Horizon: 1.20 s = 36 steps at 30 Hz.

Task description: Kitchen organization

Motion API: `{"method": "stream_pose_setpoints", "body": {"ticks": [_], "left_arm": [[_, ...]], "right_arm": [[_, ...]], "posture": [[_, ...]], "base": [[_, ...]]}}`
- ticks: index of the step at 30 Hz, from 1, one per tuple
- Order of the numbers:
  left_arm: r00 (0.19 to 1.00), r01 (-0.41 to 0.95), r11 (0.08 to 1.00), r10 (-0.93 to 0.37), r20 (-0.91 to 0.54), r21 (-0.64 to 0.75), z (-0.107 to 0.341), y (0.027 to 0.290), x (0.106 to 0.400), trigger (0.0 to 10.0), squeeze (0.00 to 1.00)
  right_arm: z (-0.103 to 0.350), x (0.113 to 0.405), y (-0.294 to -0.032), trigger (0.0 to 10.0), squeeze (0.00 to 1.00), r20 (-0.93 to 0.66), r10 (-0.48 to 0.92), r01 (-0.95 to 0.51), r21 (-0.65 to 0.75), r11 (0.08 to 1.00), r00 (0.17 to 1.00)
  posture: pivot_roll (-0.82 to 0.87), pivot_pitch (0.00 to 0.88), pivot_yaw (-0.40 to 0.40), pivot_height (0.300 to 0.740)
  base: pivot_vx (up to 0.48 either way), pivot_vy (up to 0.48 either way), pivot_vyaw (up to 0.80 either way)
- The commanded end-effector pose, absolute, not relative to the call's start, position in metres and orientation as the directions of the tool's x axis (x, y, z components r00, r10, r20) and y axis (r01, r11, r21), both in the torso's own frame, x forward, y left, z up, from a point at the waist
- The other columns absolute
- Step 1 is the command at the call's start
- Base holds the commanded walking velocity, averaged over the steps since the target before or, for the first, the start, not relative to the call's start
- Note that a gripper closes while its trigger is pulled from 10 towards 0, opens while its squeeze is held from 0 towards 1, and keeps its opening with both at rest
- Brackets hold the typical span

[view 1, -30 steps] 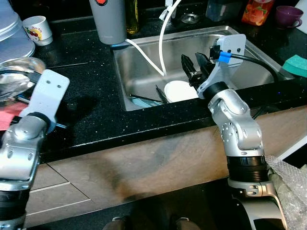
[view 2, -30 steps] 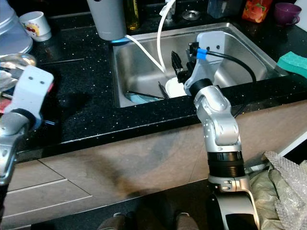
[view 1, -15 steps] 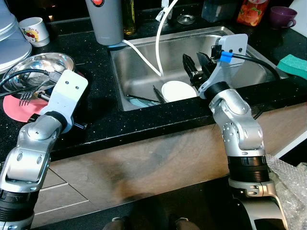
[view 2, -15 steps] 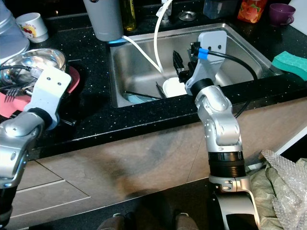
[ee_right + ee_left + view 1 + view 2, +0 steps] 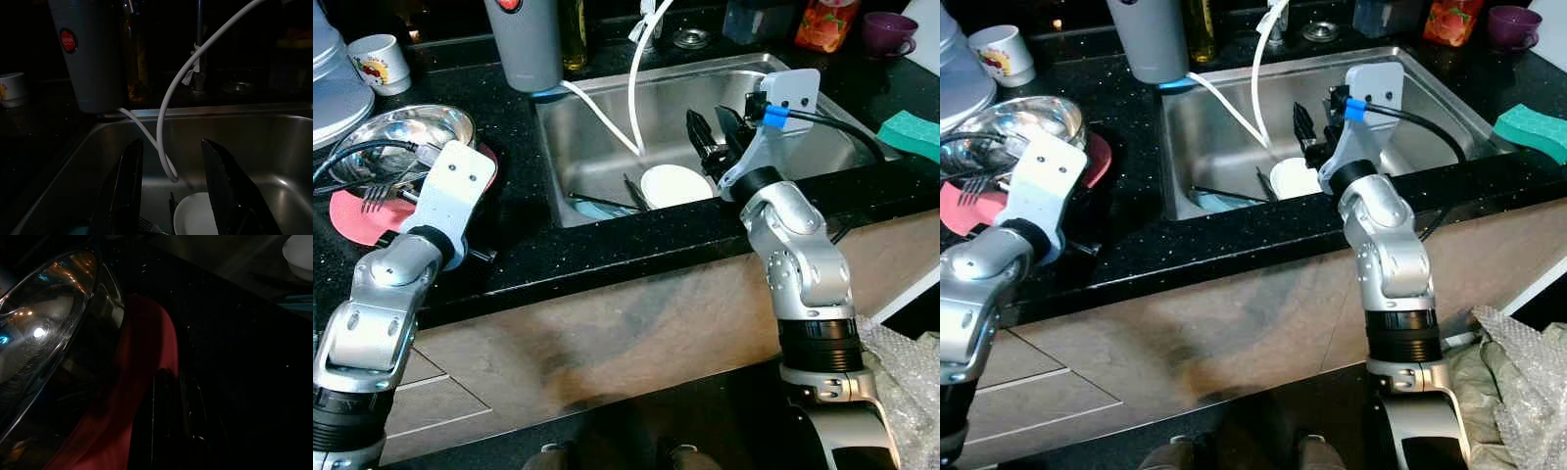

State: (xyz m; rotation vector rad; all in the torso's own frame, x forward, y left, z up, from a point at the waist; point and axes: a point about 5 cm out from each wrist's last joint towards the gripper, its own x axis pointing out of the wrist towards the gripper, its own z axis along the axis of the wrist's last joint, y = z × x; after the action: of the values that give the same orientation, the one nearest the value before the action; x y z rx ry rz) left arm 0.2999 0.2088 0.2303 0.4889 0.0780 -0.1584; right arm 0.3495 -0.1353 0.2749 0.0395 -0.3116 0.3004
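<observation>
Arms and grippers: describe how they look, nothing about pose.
Both arms are silver metal with rounded joints and black bands. Each wrist carries a flat white plate. The right gripper has two long black fingers, a blue tag and a black cable; the left gripper looks black.

A white hose (image 5: 160, 132) loops down beyond the jaws of the right gripper (image 5: 1317, 125), running back to a grey canister (image 5: 524, 44) on the black speckled countertop (image 5: 548, 250) beyond and to the left of them. A green sponge (image 5: 913, 132) lies well to the jaws' right, with an orange carton (image 5: 824, 22) farther back. Below the jaws are a brown cabinet front (image 5: 607, 333) and bubble wrap (image 5: 1528, 382).
</observation>
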Motion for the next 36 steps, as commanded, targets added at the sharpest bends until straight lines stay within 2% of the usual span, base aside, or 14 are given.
{"method": "stream_pose_setpoints", "body": {"ticks": [1,4,5,6,7,8,9,10,11,13,14,23,29,36], "left_arm": [[0.968,0.238,0.872,-0.18,-0.173,0.428,0.218,0.202,0.301,0.0,0.0],[0.968,0.24,0.869,-0.181,-0.173,0.433,0.218,0.203,0.301,0.0,0.0],[0.969,0.235,0.867,-0.176,-0.17,0.44,0.218,0.203,0.302,1.1,0.0],[0.971,0.231,0.865,-0.172,-0.168,0.445,0.218,0.204,0.302,5.0,0.0],[0.972,0.226,0.869,-0.169,-0.166,0.441,0.218,0.205,0.302,10.0,0.13],[0.972,0.224,0.871,-0.167,-0.164,0.437,0.218,0.206,0.302,10.0,0.13],[0.972,0.223,0.872,-0.168,-0.162,0.435,0.219,0.206,0.302,10.0,0.55],[0.972,0.223,0.873,-0.169,-0.16,0.434,0.219,0.206,0.302,10.0,0.55],[0.976,0.212,0.873,-0.162,-0.149,0.439,0.221,0.207,0.303,10.0,1.0],[0.981,0.19,0.875,-0.149,-0.126,0.445,0.224,0.209,0.304,10.0,0.93],[0.984,0.176,0.879,-0.141,-0.11,0.444,0.226,0.21,0.304,10.0,0.0],[0.978,0.19,0.921,-0.208,0.014,0.341,0.249,0.203,0.306,10.0,0.0],[0.906,0.34,0.905,-0.388,0.168,0.255,0.274,0.181,0.3,10.0,0.0],[0.842,0.44,0.856,-0.498,0.206,0.271,0.279,0.165,0.294,10.0,0.0]], "right_arm": [[0.275,0.35,-0.135,10.0,0.0,0.311,0.285,-0.3,-0.001,0.954,0.907],[0.275,0.35,-0.135,10.0,0.0,0.312,0.285,-0.3,-0.001,0.954,0.906],[0.275,0.35,-0.135,10.0,0.0,0.312,0.286,-0.3,-0.001,0.954,0.906],[0.275,0.35,-0.135,10.0,0.0,0.312,0.286,-0.301,-0.001,0.954,0.906],[0.275,0.35,-0.135,10.0,0.0,0.312,0.287,-0.302,-0.002,0.953,0.906],[0.275,0.35,-0.135,10.0,0.0,0.312,0.288,-0.302,-0.002,0.953,0.905],[0.275,0.35,-0.135,10.0,0.0,0.312,0.288,-0.303,-0.002,0.953,0.905],[0.275,0.35,-0.135,10.0,0.0,0.312,0.288,-0.303,-0.001,0.953,0.905],[0.275,0.35,-0.135,10.0,0.0,0.312,0.289,-0.303,-0.001,0.953,0.905],[0.275,0.35,-0.134,10.0,0.0,0.312,0.29,-0.305,-0.002,0.952,0.905],[0.275,0.35,-0.134,10.0,0.0,0.313,0.291,-0.305,-0.002,0.952,0.904],[0.276,0.35,-0.134,10.0,0.0,0.315,0.289,-0.304,-0.002,0.953,0.904],[0.277,0.35,-0.135,10.0,0.0,0.316,0.286,-0.302,0.0,0.953,0.905],[0.276,0.35,-0.135,10.0,0.0,0.317,0.283,-0.299,0.003,0.954,0.905]], "posture": [[0.05,0.141,0.011,0.74],[0.05,0.141,0.012,0.74],[0.05,0.14,0.011,0.74],[0.05,0.14,0.011,0.74],[0.05,0.14,0.01,0.74],[0.05,0.14,0.01,0.74],[0.05,0.139,0.009,0.74],[0.05,0.139,0.009,0.74],[0.05,0.138,0.008,0.74],[0.05,0.136,0.008,0.74],[0.05,0.135,0.008,0.74],[0.05,0.137,0.007,0.74],[0.05,0.143,0.006,0.74],[0.05,0.143,0.006,0.74]], "base": [[0.0,0.0,0.0],[0.0,0.0,0.0],[0.0,0.0,0.0],[0.0,0.0,0.0],[0.0,0.0,0.0],[0.0,0.0,0.0],[0.0,0.0,0.0],[0.0,0.0,0.0],[0.0,0.0,0.0],[0.0,0.0,0.0],[0.0,0.0,0.0],[0.0,0.0,0.0],[0.0,0.0,0.0],[0.0,0.0,0.0]]}}
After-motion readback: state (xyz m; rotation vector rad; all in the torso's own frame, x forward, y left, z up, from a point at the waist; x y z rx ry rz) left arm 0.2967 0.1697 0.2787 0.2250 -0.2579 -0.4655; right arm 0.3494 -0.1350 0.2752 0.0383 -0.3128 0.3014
